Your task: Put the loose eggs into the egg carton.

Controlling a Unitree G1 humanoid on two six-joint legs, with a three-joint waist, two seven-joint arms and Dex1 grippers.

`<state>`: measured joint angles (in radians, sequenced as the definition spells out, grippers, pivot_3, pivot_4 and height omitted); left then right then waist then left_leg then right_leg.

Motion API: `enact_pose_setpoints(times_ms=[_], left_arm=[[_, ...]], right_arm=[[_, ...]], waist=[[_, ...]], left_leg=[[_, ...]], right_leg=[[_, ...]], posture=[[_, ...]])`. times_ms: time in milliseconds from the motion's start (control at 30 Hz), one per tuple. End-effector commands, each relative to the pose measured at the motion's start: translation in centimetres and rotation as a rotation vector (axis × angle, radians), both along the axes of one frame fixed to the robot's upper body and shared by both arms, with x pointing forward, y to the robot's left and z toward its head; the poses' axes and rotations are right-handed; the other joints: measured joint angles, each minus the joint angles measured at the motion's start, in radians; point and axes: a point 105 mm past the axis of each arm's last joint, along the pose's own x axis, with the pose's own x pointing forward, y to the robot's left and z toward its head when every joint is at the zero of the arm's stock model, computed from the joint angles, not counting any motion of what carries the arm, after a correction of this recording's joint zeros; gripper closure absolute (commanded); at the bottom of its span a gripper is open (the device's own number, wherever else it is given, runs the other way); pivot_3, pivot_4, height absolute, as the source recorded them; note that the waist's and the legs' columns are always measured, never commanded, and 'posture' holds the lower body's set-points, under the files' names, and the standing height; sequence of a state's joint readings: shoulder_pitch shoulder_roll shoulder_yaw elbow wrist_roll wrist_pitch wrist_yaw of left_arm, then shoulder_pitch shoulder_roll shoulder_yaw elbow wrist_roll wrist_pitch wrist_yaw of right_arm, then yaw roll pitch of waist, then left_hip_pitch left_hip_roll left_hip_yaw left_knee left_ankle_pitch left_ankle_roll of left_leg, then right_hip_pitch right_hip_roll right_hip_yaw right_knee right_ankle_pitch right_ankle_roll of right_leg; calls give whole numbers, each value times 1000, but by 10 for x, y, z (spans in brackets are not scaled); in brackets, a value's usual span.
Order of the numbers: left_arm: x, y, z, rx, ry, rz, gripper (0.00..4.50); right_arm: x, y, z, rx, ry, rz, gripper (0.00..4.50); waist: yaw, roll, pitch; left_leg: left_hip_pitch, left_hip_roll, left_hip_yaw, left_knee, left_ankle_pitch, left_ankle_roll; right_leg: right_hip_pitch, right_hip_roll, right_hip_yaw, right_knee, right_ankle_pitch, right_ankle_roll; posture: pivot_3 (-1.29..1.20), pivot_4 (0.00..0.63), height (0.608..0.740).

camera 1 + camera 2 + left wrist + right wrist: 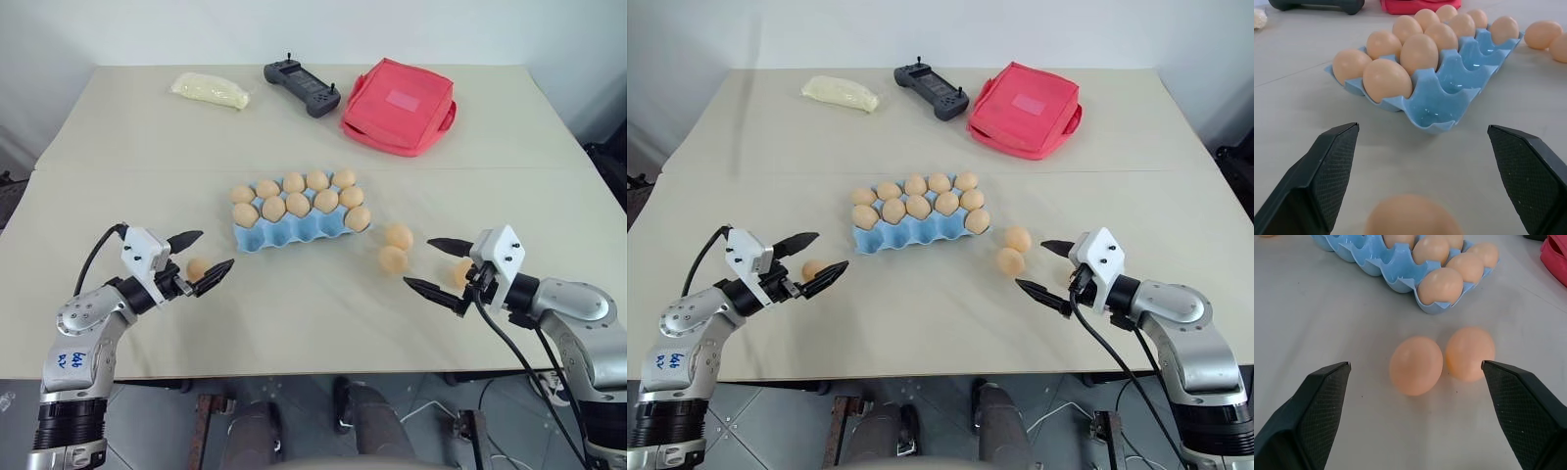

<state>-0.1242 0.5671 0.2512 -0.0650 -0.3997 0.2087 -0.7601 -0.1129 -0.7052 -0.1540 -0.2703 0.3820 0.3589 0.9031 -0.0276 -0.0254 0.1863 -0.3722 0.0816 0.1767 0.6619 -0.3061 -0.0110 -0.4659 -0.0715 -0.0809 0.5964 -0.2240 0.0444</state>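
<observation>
Tan egg [198, 268] lies between the spread fingers of my left gripper [200, 262], left of the blue carton [294, 227]; I should close gently on its middle. Right of the carton, my right gripper [439, 264], fingers wide and tipped slightly down, faces two touching eggs [396, 249].

A pale beige table [147, 137] carried a blue egg carton [294, 233] at centre, two loose eggs [396, 248] touching just right of it, one egg [197, 268] left; a red pouch [399, 106], black controller [302, 86] and cream packet [210, 90] lay behind
</observation>
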Motion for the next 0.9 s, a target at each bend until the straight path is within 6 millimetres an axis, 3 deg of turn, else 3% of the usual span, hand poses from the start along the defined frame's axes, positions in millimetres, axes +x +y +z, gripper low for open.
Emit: enact_pose_setpoints(times_ms=[33,333,533,900], left_arm=[[0,-6,12,0,-55,-23,12],[6,-9,17,4,-71,-14,12],[2,-23,18,11,-44,-105,12],[-9,-49,11,0,44,-329,12]], right_arm=[[-2,4,8,-3,-42,17,0],[0,6,11,1,-55,18,0],[-6,-2,16,10,-49,-13,0],[-56,-41,17,-14,40,-174,0]], waist=[[0,0,0],[0,0,0],[0,0,0],[5,-1,0]], left_leg=[[0,0,0,0,0,0],[1,0,0,0,0,0],[1,0,0,0,0,0],[1,0,-1,0,-2,1]], right_leg=[[0,0,0,0,0,0],[1,0,0,0,0,0],[1,0,0,0,0,0],[2,1,0,-2,0,1]], posture=[[0,150,740],[0,150,740],[0,150,740],[0,150,740]])
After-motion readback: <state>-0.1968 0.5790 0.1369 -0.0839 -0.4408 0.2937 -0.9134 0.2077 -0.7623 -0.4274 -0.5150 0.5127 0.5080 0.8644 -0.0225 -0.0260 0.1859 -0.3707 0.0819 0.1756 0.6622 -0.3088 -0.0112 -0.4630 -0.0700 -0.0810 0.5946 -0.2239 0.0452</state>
